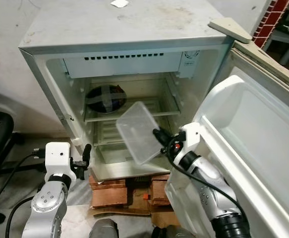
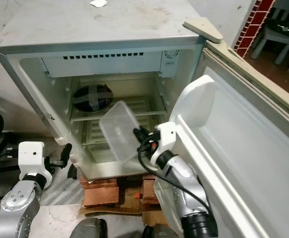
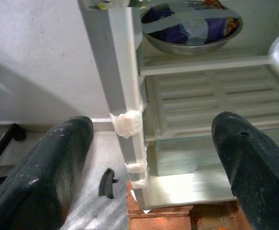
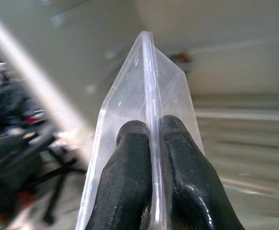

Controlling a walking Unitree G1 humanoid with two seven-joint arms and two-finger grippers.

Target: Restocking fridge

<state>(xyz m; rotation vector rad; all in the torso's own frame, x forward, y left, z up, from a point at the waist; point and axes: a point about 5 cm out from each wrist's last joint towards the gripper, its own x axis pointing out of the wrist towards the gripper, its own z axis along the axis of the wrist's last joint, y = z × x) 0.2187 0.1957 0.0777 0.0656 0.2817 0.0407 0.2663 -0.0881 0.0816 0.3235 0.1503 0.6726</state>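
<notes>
right end effector point(image 1: 160, 140) pinching clear tub point(image 1: 139, 131) | left end effector point(image 1: 86, 154) agape | fridge point(image 1: 134, 74): bowl point(image 1: 106, 97)

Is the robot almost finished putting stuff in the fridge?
Partway. A metal bowl already sits on the upper shelf of the open white fridge. The right gripper is pinching the rim of a clear plastic rectangular container, held tilted in front of the shelves. It is not yet set down. The left gripper waits open, outside the fridge's left wall.
</notes>
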